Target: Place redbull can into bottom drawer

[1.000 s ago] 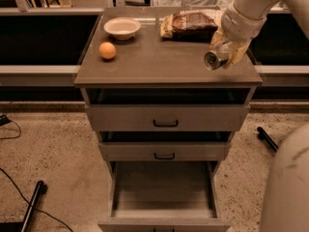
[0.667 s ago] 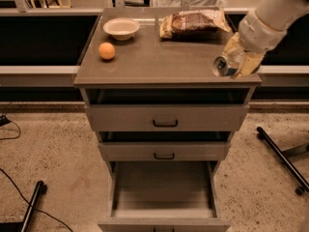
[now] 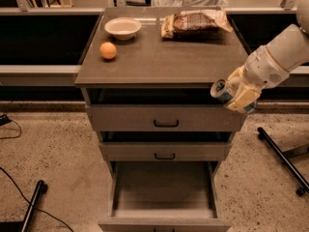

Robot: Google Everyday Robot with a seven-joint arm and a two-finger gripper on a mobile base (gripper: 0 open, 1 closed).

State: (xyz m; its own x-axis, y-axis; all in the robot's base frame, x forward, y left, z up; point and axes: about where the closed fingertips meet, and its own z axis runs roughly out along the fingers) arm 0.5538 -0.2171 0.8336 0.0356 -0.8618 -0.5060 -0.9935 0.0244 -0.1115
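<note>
Camera view: gripper (image 3: pixel 237 98) hangs off the right front corner of the cabinet top (image 3: pixel 159 62), at 3 o'clock from the top drawer (image 3: pixel 165 117). Its fingers are pinched around the redbull can (image 3: pixel 220 89), which is tilted with its shiny top facing left. The can is in the air, clear of the top, likely so it can be lowered to the bottom drawer (image 3: pixel 164 187), pulled open at 6 o'clock to receive it. White bowl (image 3: pixel 122 28) and orange (image 3: pixel 108 50) at 10 o'clock and snack bag (image 3: pixel 195 22) at 1 o'clock sit well apart from the can. No brand text is legible on can or bag.
</note>
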